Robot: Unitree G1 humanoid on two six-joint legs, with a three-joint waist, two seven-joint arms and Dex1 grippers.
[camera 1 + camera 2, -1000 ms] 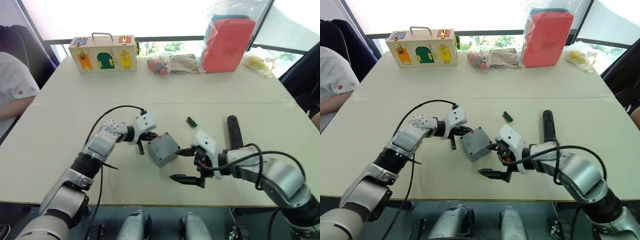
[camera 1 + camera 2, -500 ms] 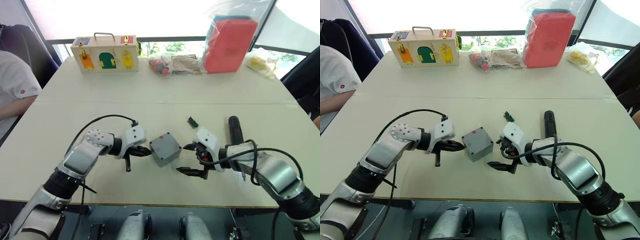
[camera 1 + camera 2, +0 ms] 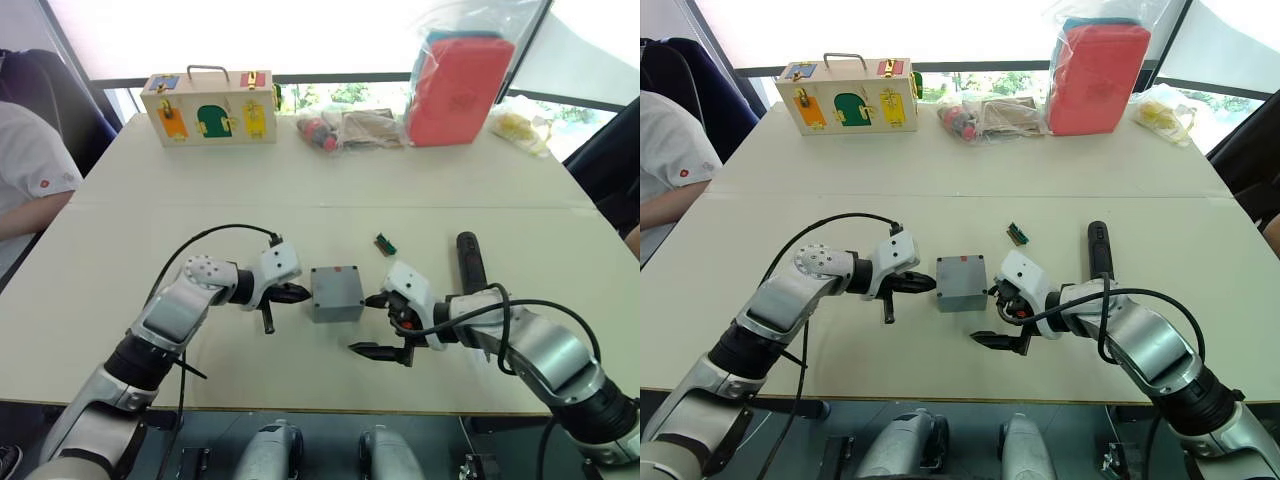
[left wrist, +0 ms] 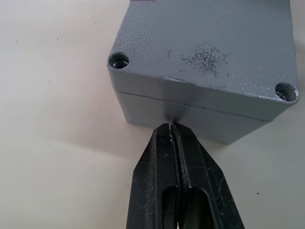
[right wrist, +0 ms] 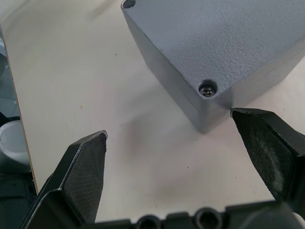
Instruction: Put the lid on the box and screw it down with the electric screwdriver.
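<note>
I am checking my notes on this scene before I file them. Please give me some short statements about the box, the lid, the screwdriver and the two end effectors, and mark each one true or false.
1. The lid sits on top of the box. True.
2. The left end effector is shut, its tip at the box's side wall. True.
3. The right end effector is shut on the electric screwdriver. False: it is open beside the box, and the screwdriver lies on the table by the right arm.
4. Every corner hole of the lid holds a screw. False: a screw shows in one corner hole in the right wrist view, while the two holes in the left wrist view look empty.
5. The box stands between the two end effectors. True.
</note>
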